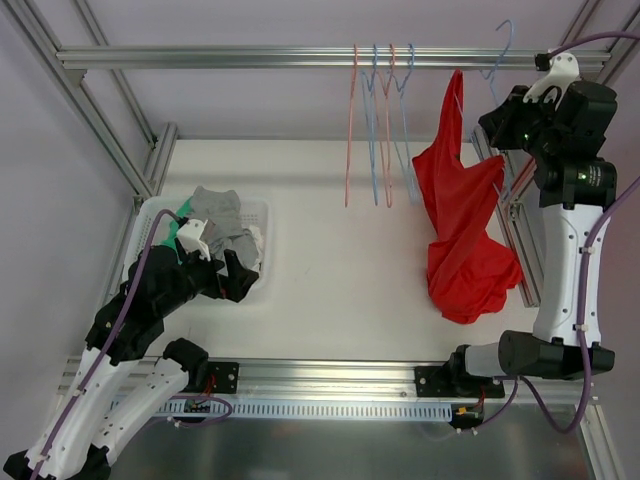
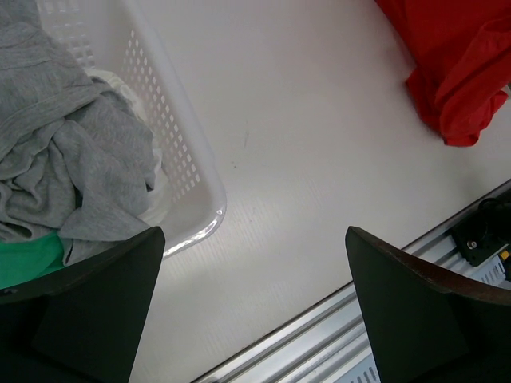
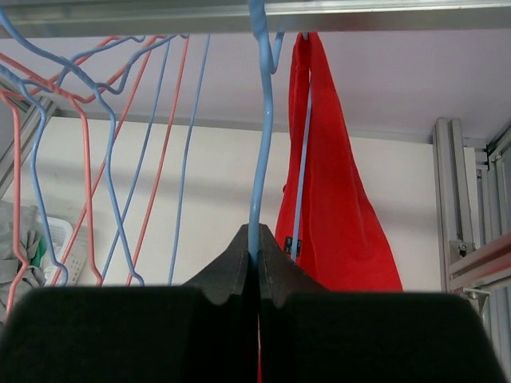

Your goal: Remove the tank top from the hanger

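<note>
The red tank top (image 1: 460, 230) hangs by one strap from a light blue hanger (image 1: 503, 48), and its lower half lies bunched on the white table at the right. My right gripper (image 1: 497, 133) is up by the rail, shut on the blue hanger's stem (image 3: 259, 144). In the right wrist view the tank top (image 3: 335, 223) hangs just behind the right gripper (image 3: 255, 239). My left gripper (image 1: 245, 275) is open and empty over the basket's near right corner. In the left wrist view (image 2: 251, 231) only a corner of the tank top (image 2: 459, 64) shows.
A white basket (image 1: 150, 215) with grey and green clothes stands at the left, also in the left wrist view (image 2: 192, 167). Several empty pink and blue hangers (image 1: 380, 120) hang from the top rail (image 1: 250, 55). Aluminium frame posts (image 1: 520, 240) stand close to the right of the tank top.
</note>
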You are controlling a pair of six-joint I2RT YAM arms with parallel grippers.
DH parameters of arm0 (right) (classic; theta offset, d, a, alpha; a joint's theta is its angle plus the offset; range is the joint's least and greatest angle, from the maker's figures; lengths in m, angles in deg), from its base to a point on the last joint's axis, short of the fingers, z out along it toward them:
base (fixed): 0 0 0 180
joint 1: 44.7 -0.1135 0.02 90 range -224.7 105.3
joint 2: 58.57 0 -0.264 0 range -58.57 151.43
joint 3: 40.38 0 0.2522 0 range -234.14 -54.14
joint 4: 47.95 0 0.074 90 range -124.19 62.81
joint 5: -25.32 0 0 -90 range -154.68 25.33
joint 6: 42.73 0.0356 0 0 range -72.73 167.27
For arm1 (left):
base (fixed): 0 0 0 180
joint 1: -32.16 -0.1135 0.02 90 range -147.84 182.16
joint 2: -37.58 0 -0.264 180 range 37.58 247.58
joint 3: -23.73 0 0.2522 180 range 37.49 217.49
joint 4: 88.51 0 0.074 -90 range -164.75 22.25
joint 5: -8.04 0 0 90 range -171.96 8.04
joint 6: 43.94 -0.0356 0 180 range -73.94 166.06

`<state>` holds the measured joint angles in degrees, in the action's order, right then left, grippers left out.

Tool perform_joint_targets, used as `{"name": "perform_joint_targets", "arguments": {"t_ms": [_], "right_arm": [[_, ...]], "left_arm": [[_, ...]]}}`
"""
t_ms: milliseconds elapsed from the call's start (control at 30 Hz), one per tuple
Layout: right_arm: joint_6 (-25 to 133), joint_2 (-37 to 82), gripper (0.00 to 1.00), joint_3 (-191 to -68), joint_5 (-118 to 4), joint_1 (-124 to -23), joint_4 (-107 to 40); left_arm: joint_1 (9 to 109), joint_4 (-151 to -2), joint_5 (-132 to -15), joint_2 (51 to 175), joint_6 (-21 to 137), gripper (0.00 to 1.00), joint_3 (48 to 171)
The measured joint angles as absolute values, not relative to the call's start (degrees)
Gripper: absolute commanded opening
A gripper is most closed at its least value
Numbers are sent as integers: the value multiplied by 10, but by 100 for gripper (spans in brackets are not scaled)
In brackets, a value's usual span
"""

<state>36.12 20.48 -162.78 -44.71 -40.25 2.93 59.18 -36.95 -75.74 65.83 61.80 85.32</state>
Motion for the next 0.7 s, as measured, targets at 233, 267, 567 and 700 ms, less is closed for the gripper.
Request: {"name": "perform_joint_targets", "arguments": {"t_ms": [233,267,567,700], "right_arm": [[368,96,0,-1485,-447,-403,21],[370,65,0,-1462,-447,-403,28],[374,-205,0,-1406,-437,-403,156],[374,-267,0,-1430,-435,-403,249]], "left_arm": [[593,-411,-685,685,638,99,873],[596,-423,-674,697,643,99,885],[765,-553,-660,872,648,99,1062],[857,-591,-683,999,597,99,1186]]}}
